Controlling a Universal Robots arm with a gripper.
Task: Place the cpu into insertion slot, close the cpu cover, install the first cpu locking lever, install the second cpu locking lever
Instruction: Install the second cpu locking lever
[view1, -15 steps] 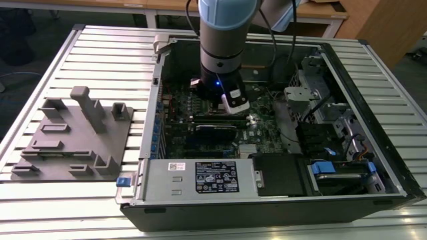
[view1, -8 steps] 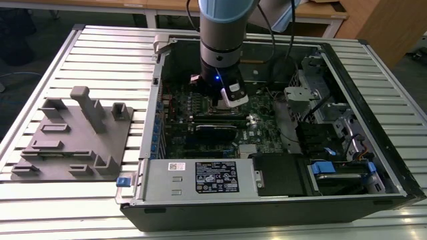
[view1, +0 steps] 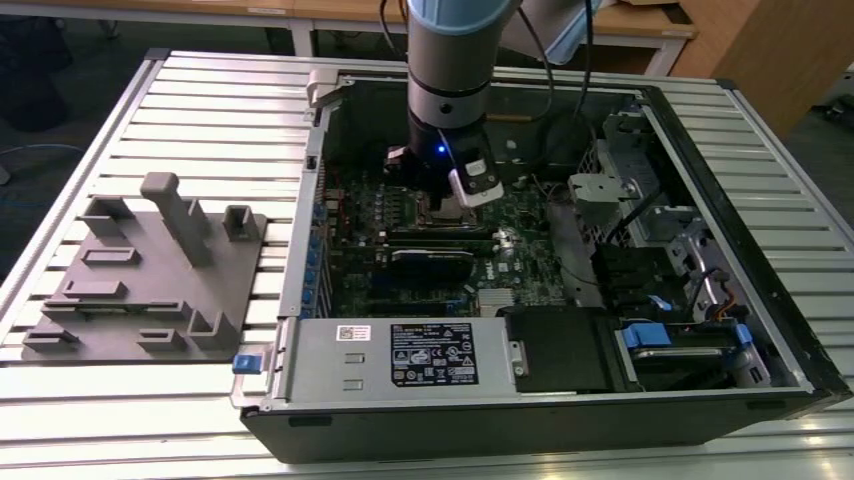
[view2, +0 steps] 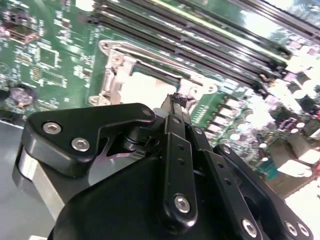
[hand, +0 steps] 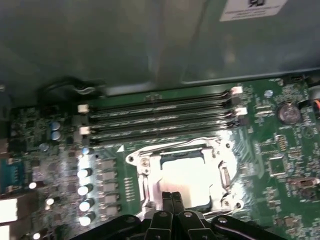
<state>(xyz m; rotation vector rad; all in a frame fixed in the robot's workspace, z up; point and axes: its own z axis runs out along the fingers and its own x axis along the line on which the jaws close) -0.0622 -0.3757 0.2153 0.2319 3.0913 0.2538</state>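
The cpu (hand: 189, 176) lies flat in the insertion slot (hand: 150, 197), its pale metal top showing through the square opening of the cpu cover (hand: 141, 165). The cover lies down flat over the socket as a silvery frame. My gripper (hand: 172, 199) hangs just above the socket's near edge, its two black fingers pressed together with nothing visible between them. In the second wrist view the gripper (view2: 175, 99) points at the rim beside the cpu (view2: 142, 90). In the exterior view the gripper (view1: 447, 203) reaches straight down into the open computer case over the motherboard.
Long black memory slots (hand: 160, 117) run beside the socket. A silver box with a white label (view1: 400, 355) sits at the case's front. Drive cages (view1: 641, 200) fill the exterior view's right. A grey fixture plate (view1: 147, 280) lies on the slatted table at the exterior view's left.
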